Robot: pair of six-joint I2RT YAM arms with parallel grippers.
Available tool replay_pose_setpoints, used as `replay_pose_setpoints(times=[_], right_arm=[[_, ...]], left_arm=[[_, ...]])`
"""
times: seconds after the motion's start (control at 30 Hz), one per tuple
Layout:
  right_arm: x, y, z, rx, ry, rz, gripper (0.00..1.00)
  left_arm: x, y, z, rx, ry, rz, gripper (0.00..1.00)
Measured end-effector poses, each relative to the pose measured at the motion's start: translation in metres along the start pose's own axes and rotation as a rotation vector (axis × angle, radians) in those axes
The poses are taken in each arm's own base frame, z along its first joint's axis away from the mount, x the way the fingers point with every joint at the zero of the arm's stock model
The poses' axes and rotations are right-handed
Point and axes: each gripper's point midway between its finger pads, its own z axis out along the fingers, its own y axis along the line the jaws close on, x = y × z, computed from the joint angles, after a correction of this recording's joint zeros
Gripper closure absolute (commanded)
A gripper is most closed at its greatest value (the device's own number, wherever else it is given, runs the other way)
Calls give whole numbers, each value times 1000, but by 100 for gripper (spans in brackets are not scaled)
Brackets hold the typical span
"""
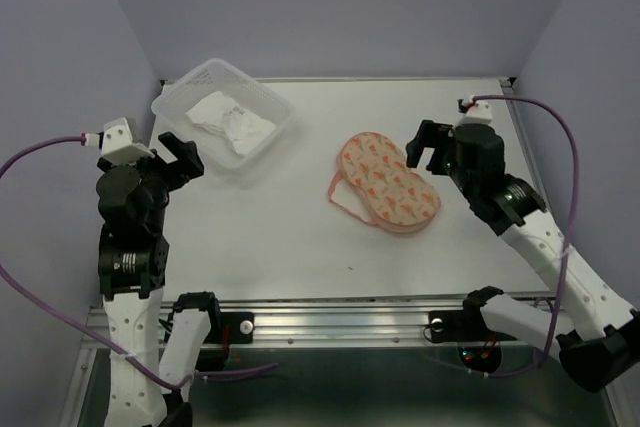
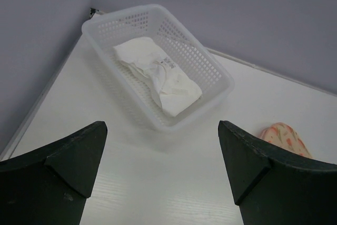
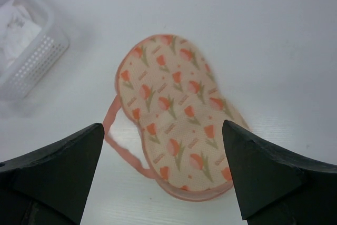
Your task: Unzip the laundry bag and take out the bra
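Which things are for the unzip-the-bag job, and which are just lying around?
For the job:
laundry bag, lying closed
right hand, open, near the bag
left hand, open, near the basket
white cloth, probably the bra, though I cannot be sure

Just lying about:
basket, holding that cloth

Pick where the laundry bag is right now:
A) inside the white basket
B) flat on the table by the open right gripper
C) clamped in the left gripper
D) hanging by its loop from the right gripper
B: the laundry bag lies flat on the table. The right gripper is open beside it and not touching it, and the basket holds only white fabric.
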Motion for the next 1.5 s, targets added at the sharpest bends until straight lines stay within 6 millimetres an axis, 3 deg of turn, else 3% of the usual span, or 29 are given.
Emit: replay_pose_setpoints(times=[0.1,0.13,0.17,0.27,0.43,0.53,0.77,1.5], right_arm=[[-40,-22,-43,72,-160,22,0],[-57,-30,-68,90,-239,40,0],[-64,-33,-79,94,-271,45,0],[-94,-53,-137,109,-433,81,0],[-110,-80,-202,136,-592,108,0],[-110,-93,-222,160,-635,110,0],[-107,-102,-231,188,-649,95,0],[-100,-97,-212,195,-596,60,0]], left_arm=[[-23,-1,-26,-10,-57,12,1],[-28,-1,-33,-10,-73,13,1],[-34,0,-42,-19,-91,16,1],[-61,0,-77,-22,-186,16,1],[-101,2,-131,-34,-347,2,1],[-114,12,-156,-68,-427,-18,1],[-113,32,-177,-132,-467,-54,1],[-106,49,-174,-188,-473,-81,1]])
